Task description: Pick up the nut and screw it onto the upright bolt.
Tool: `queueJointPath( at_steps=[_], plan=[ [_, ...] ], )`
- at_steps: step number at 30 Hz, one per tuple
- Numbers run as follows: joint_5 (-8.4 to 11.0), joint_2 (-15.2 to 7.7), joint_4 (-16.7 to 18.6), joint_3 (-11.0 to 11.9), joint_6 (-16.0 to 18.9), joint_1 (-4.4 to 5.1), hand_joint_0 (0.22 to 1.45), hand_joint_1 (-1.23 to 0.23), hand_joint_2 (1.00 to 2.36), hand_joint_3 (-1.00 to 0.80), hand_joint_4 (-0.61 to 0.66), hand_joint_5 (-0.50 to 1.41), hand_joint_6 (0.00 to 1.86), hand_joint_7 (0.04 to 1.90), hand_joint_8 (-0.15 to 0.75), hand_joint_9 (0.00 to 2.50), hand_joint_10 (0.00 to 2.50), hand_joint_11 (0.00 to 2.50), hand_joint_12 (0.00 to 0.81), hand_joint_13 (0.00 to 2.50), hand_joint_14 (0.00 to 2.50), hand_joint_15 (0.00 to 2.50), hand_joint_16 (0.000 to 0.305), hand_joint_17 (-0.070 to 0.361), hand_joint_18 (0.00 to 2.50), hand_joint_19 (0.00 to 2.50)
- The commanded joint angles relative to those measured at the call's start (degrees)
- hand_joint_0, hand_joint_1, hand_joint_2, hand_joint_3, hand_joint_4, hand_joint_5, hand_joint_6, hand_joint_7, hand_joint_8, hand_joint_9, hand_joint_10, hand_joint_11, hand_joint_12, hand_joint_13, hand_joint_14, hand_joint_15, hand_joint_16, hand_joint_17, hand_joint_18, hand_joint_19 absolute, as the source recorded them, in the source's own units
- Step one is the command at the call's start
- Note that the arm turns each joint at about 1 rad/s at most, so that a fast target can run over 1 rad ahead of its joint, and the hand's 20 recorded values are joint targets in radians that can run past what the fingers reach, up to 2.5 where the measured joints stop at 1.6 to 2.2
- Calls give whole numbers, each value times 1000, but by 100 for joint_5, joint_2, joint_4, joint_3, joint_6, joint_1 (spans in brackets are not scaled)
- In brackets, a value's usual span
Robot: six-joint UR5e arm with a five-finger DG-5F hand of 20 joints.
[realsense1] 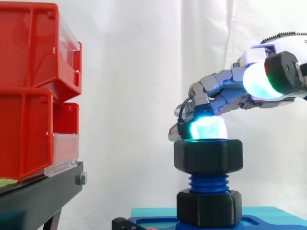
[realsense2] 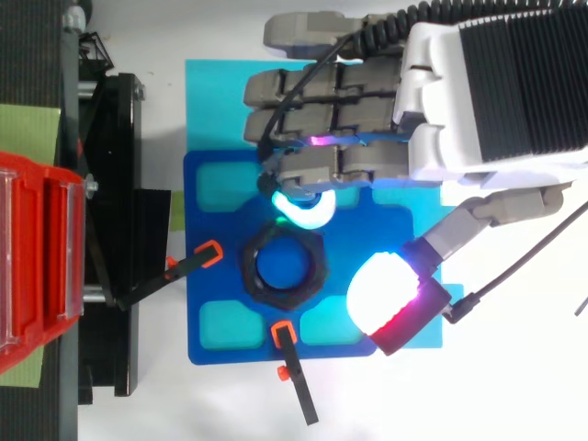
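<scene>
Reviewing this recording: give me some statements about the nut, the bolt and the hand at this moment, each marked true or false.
1. The nut sits on the upright bolt. True.
2. The hand has its fingers wrapped round the nut. False: one fingertip is at the nut's top rim, and the thumb stands apart from the nut.
3. Bare blue thread shows below the nut. True.
4. In the side view the red bins stand right of the bolt. False: they stand left of it, on the black stand.
</scene>
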Motion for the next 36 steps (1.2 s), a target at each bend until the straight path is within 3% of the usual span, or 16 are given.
queueJointPath(
  at_steps=[1, 3, 5, 10, 16, 21, 28, 36],
  plan=[
    [-76, 2, -7, 5, 0, -49, 528, -169, 1000, -500, 182, 19, 501, 1471, 246, 630, 0, 0, 247, 473, 0, 0, 21, 46, 95, 0],
    [-85, 2, -7, 5, 0, -57, 529, -169, 1000, -500, 183, 19, 501, 1468, 248, 643, 0, 0, 245, 485, 0, 0, 20, 45, 104, 0],
    [-111, 2, 2, 14, 0, -75, 529, -163, 1000, -500, 223, -19, 503, 1321, 250, 640, 0, 0, 247, 482, 0, 0, 20, 45, 105, 0],
    [-225, 2, -218, 339, 0, -119, 522, -148, 1000, -500, 270, -73, 504, 1109, 249, 597, 0, 0, 259, 458, 0, 0, 22, 49, 76, 0],
    [-243, 2, -394, 541, -79, -110, 512, -136, 1000, -500, 199, -139, 503, 782, 232, 507, 0, 0, 273, 400, 0, 0, 25, 57, 12, 0],
    [-243, -7, -122, 541, -88, -84, 505, -123, 1000, -500, 178, -152, 502, 687, 222, 465, 0, 0, 284, 362, 0, 0, 28, 63, 0, 0],
    [-243, -341, 476, 559, -62, -22, 495, -99, 1000, -500, 170, -159, 501, 644, 207, 400, 0, 0, 302, 306, 0, 0, 32, 73, 0, 0],
    [-164, -473, 538, 576, 105, 101, 492, -75, 1000, -500, 178, -147, 502, 662, 208, 371, 0, 0, 312, 277, 0, 0, 34, 77, 0, 0]
  ],
)
